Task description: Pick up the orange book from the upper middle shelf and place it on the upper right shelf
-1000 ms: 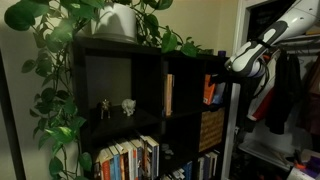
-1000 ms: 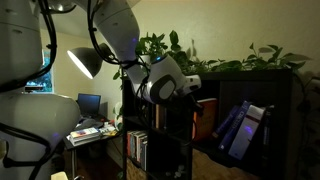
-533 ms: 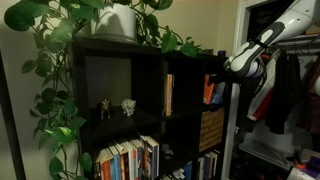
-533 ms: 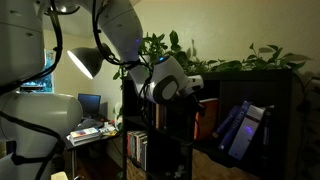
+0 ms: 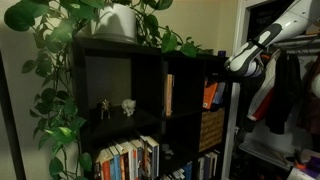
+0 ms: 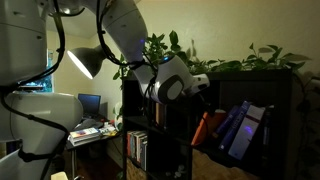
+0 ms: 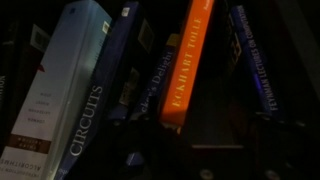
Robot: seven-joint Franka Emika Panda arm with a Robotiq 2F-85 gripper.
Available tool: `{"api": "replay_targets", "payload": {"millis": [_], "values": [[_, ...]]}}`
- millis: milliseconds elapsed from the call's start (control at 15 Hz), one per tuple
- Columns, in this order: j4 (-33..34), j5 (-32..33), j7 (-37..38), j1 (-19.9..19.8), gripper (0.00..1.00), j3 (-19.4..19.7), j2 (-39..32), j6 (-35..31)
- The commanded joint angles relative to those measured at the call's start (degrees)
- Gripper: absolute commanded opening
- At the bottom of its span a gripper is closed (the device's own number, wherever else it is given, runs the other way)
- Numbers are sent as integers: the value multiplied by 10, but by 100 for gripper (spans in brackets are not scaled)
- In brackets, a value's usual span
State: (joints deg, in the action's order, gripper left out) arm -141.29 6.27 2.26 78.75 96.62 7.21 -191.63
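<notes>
The orange book [image 5: 210,95] stands in the upper right shelf [image 5: 216,62], tipped at a slant. In an exterior view the orange book [image 6: 203,127] leans against blue books [image 6: 235,128]. The wrist view shows its orange spine [image 7: 187,60] slanting between dark blue books [image 7: 140,70]. My gripper [image 5: 224,72] hovers at the front of that shelf, just above the book and apart from it, also seen from the other side as the gripper [image 6: 203,82]. Its jaws look open with nothing between them; in the wrist view the gripper [image 7: 200,150] is only a dark shape.
A tan book [image 5: 168,95] stands in the upper middle shelf. Two small figurines [image 5: 116,106] sit in the upper left shelf. A potted vine [image 5: 118,20] trails over the top. A woven basket [image 5: 211,128] and rows of books [image 5: 130,160] fill lower shelves. A lamp [image 6: 85,62] stands beside the arm.
The orange book, held upright at the gripper half a second ago, has dropped and tipped over against the blue books. The jaws have let go of it.
</notes>
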Motion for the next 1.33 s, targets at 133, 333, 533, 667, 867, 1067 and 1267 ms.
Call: {"api": "replay_targets", "payload": {"millis": [133, 333, 533, 667, 867, 1067, 1267], "values": [[12, 0, -27, 60, 100, 69, 12, -4], [8, -2, -29, 77, 100, 89, 15, -2], [1, -7, -28, 96, 100, 111, -1, -10], [5, -17, -25, 111, 100, 131, -27, -12], [7, -36, -19, 131, 100, 162, -63, -2], [3, -51, -20, 129, 100, 171, -88, 7], [-3, -53, -13, -2, 100, 44, -108, 10]]}}
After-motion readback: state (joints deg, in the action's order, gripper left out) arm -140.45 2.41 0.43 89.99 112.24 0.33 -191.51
